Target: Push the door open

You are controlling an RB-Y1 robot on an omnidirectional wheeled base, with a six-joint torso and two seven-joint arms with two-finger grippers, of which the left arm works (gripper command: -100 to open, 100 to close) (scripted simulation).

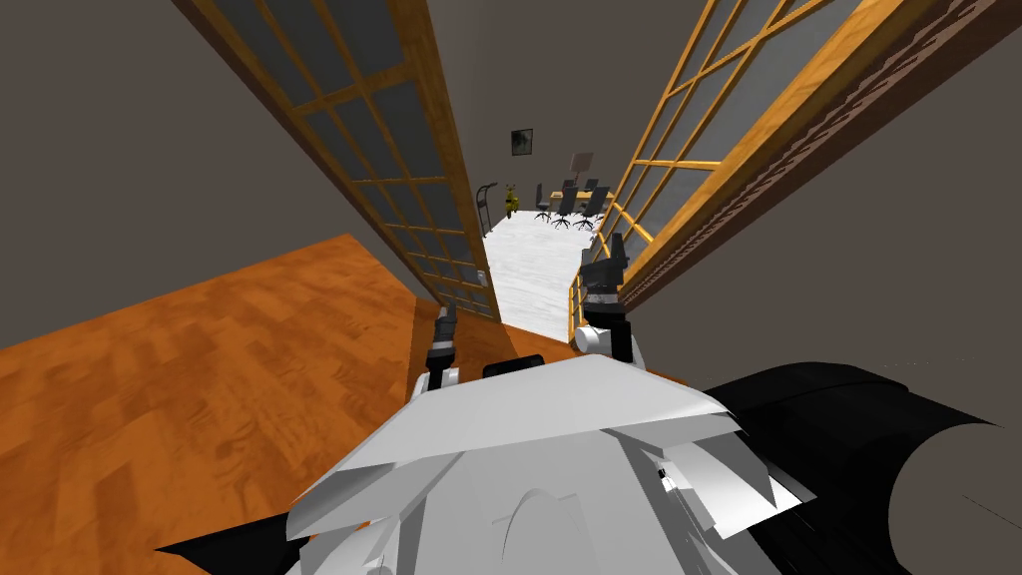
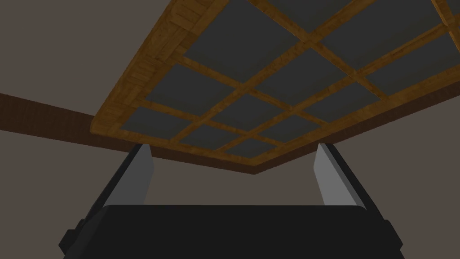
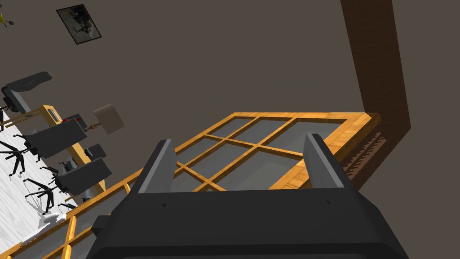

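Two wooden-framed doors with grey glass panes stand swung apart, the left door (image 1: 391, 130) and the right door (image 1: 699, 120), with a gap between them. My right gripper (image 1: 611, 250) is raised close beside the right door's lower frame; its wrist view has the fingers open with the paned door (image 3: 251, 148) beyond them and nothing between. My left gripper (image 1: 446, 317) hangs lower, near the foot of the left door. It is open too, and the left door's (image 2: 278, 76) panes lie past its fingertips.
Through the gap lies a room with a white floor (image 1: 529, 260), several black office chairs (image 1: 567, 205) at a desk and a picture (image 1: 521, 141) on the far wall. Orange wooden floor (image 1: 200, 369) spreads to my left. A black area (image 1: 878, 439) lies at lower right.
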